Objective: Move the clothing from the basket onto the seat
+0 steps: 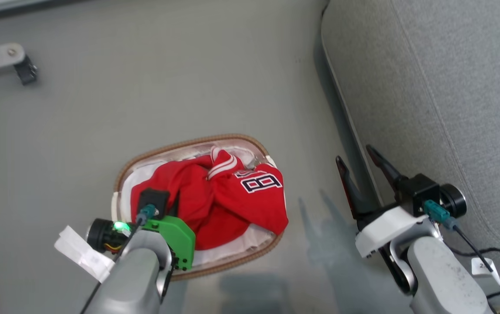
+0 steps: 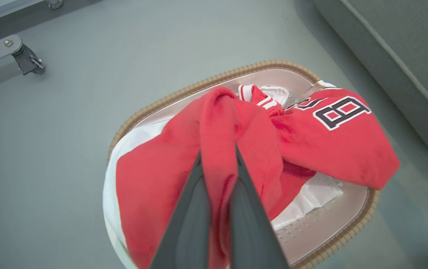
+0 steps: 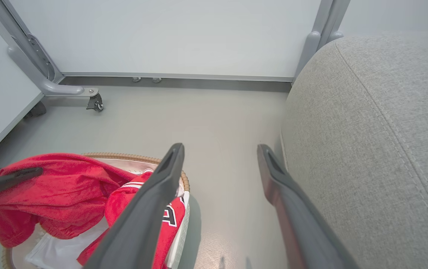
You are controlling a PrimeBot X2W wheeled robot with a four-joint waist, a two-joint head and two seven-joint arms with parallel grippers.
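The basket (image 1: pixel 180 146) stands on the grey floor with the clothing heaped in it. A plain red garment (image 2: pixel 154 179) lies on the left. The lettered red garment (image 1: pixel 258 183) with white striped trim drapes over the basket's right rim. In the left wrist view my left gripper (image 2: pixel 217 151) is shut on a raised fold of the plain red garment. My right gripper (image 1: pixel 359 165) hangs open and holds nothing, between the basket and the seat (image 1: pixel 450 87). The right wrist view shows its fingers (image 3: pixel 169 168) spread wide over bare floor, with the seat (image 3: pixel 378 130) close on the right.
A white liner sheet (image 2: pixel 311 194) lies under the red fabric. A metal frame leg with a caster (image 1: pixel 23 69) stands on the floor at the far left. A black cable (image 1: pixel 494 261) loops beside my right forearm. A white wall panel (image 3: pixel 169 37) closes the far side.
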